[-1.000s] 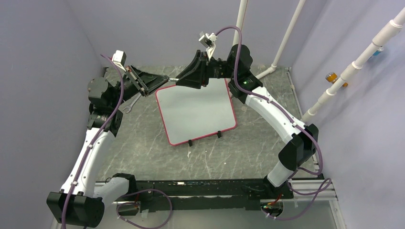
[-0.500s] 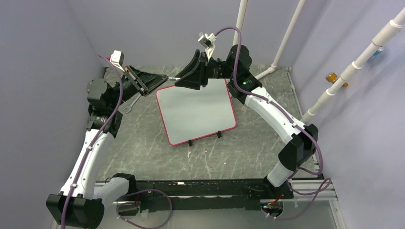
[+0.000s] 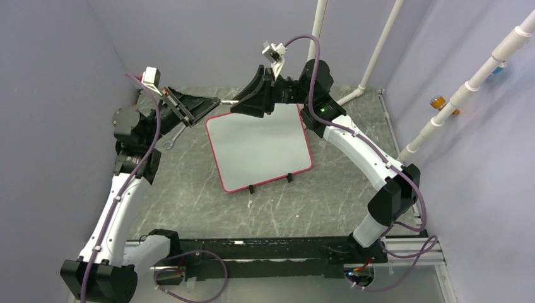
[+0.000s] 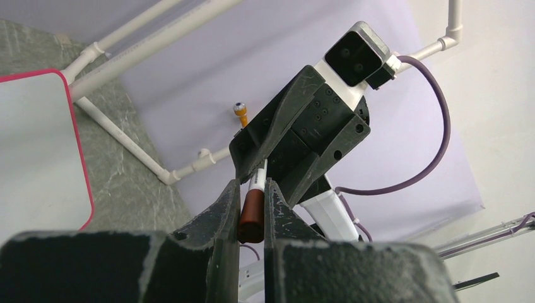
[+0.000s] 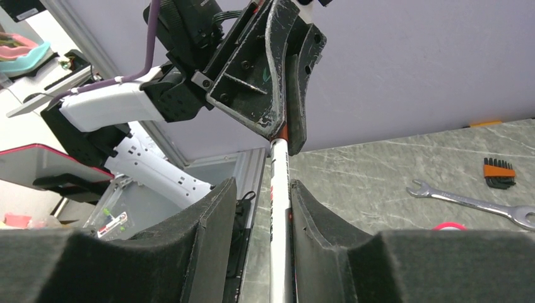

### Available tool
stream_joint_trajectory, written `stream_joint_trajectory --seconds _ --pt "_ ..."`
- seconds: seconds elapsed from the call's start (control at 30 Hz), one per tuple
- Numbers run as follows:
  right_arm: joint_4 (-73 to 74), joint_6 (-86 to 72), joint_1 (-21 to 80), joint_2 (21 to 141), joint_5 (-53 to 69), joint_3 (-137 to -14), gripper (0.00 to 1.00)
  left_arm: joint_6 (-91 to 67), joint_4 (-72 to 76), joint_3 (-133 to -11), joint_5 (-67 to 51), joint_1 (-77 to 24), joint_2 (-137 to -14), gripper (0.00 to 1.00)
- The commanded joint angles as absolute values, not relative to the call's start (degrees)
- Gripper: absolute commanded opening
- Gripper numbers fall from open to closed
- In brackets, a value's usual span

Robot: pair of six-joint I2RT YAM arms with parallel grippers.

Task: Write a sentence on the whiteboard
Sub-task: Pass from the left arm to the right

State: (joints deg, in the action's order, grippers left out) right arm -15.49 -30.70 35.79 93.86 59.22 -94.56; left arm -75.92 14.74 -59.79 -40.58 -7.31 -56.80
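We are seeing whiteboard [image 3: 258,148] lying flat on surface [image 3: 189,196], toward far edge, black feet pointing at near edge. Left end effector [image 4: 252,189] is pinching red-brown marker cap [image 4: 252,214] above whiteboard's far-left corner. Right end effector [image 5: 264,184] is facing it, fingers [image 5: 211,218] standing slightly spread around white marker barrel [image 5: 279,183], gap showing on one side. Wrench [image 3: 173,136] is lying beside whiteboard's left edge.

Your left arm [image 3: 124,118] has swung outward toward the left wall [image 3: 50,126]: its elbow and the white wrist camera [image 3: 149,76] both sit further left than a second ago, in a steady drift. Your right gripper [image 3: 235,108], with the marker [image 3: 226,103] between its jaws, has crept very slightly left.
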Motion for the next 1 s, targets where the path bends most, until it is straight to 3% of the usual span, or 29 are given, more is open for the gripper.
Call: stream_joint_trajectory --seconds 0.0,0.17,0.53,0.6,0.7,0.9,0.93,0.97 --pt "-19.03 -32.0 36.25 92.5 60.16 -96.49 0.39 -75.7 17.27 -59.5 -38.22 -6.94 -56.33 0.0" --pt "-21.03 -33.38 36.29 92.69 59.39 -96.39 0.38 -75.54 17.08 -58.94 -38.1 -6.94 -56.25 0.0" --pt "-23.1 -35.26 36.39 93.38 59.79 -96.72 0.22 -75.23 16.42 -58.84 -38.48 -6.94 -56.65 0.0" --pt "-23.27 -35.48 36.39 93.47 59.86 -96.73 0.17 -75.11 16.16 -58.85 -38.45 -6.97 -56.65 0.0" --pt "-23.27 -35.6 36.47 93.51 60.13 -96.55 0.0 -74.33 14.96 -59.39 -38.65 -6.94 -56.73 0.0" --pt "-23.02 -34.84 36.48 92.64 60.0 -95.21 0.0 -72.52 13.68 -59.99 -39.41 -6.94 -56.85 0.0" --pt "-22.4 -34.37 36.48 92.29 59.82 -95.0 0.0 -72.32 13.71 -60.07 -39.77 -6.94 -56.93 0.07" --pt "-21.96 -33.96 36.47 91.98 59.6 -94.75 0.0 -72.12 13.75 -60.09 -40.01 -6.94 -56.88 0.22"
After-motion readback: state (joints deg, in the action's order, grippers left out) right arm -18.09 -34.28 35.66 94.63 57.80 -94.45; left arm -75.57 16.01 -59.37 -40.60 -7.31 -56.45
